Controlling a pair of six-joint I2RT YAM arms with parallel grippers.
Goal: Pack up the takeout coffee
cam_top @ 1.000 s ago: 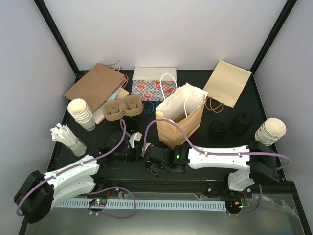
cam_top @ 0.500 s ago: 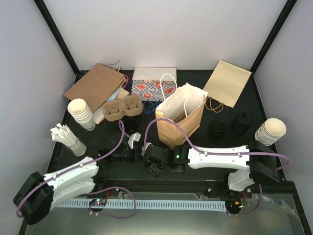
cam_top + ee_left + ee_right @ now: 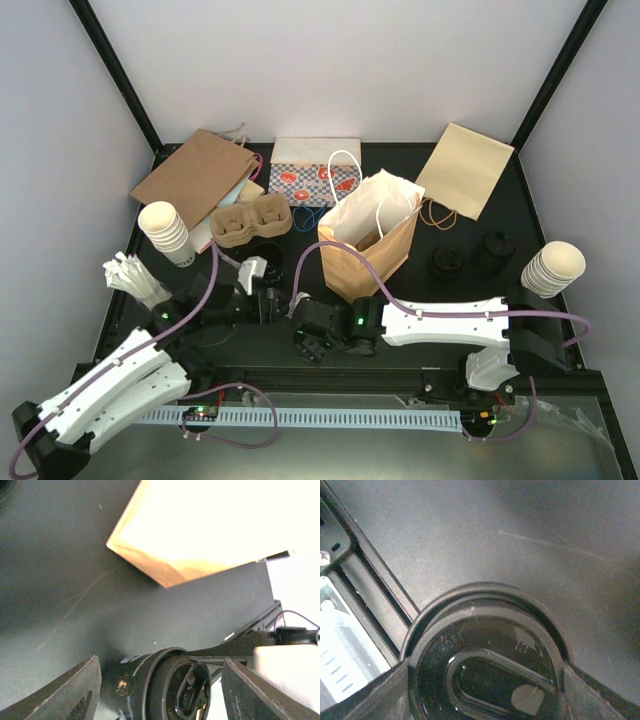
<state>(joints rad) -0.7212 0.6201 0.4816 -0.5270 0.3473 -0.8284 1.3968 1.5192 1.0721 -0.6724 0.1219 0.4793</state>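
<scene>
on the black table [image 3: 395, 160], right gripper [image 3: 485, 700] clutched a coffee cup [image 3: 485, 655], left gripper [image 3: 162, 690] gaped clear of it; tray [image 3: 252, 215] sat unfilled.

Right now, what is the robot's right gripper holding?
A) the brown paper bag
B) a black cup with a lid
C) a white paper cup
B: in the right wrist view the black cup, with its lid on, sits clamped between the fingers of the right gripper.

Two black cups [image 3: 447, 262] — right of paper bag [image 3: 388, 248].
</scene>
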